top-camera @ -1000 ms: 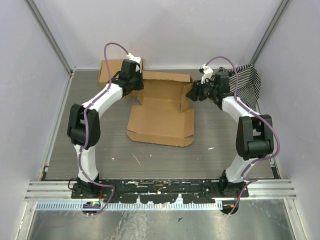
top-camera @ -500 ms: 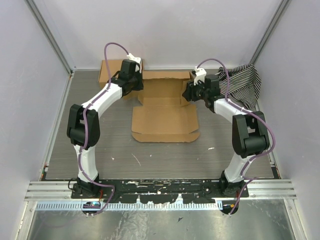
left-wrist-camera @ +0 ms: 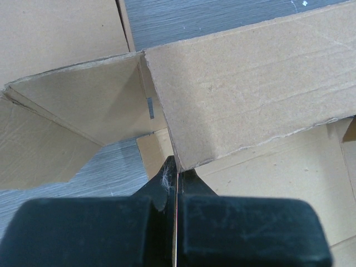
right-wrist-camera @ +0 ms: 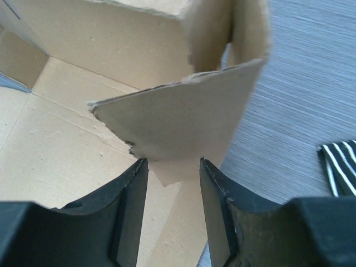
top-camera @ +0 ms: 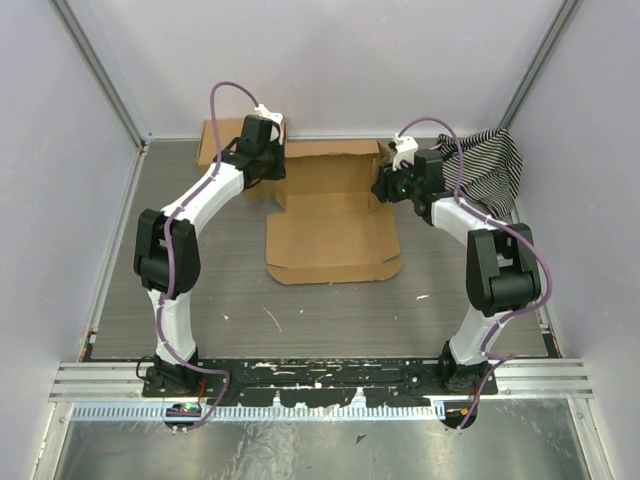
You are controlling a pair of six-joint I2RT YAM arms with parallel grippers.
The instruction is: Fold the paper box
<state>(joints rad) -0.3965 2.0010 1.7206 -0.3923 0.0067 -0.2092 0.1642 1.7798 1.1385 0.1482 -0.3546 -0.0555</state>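
Observation:
The paper box [top-camera: 330, 225], a brown cardboard sheet, lies mid-table with its back and side walls raised and its wide lid panel flat toward me. My left gripper [top-camera: 262, 166] is at the box's back left corner, shut on the thin edge of a raised wall. In the left wrist view the fingers [left-wrist-camera: 177, 167] pinch that wall [left-wrist-camera: 250, 94], with a side flap [left-wrist-camera: 83, 105] folded off to the left. My right gripper [top-camera: 386, 184] is at the right wall. It stands open [right-wrist-camera: 173, 164], with a bent flap [right-wrist-camera: 178, 119] just ahead of and partly between its fingertips.
A smaller closed cardboard box [top-camera: 214, 146] sits at the back left behind the left arm. A black-and-white striped cloth [top-camera: 490, 165] lies bunched at the back right, its corner [right-wrist-camera: 340, 167] close to the right gripper. Walls enclose the table on three sides.
The box has swung and shifted right, so its lid panel now lies squarer to me. The right gripper moved down a little onto the right-hand flap. The left gripper kept its grip.

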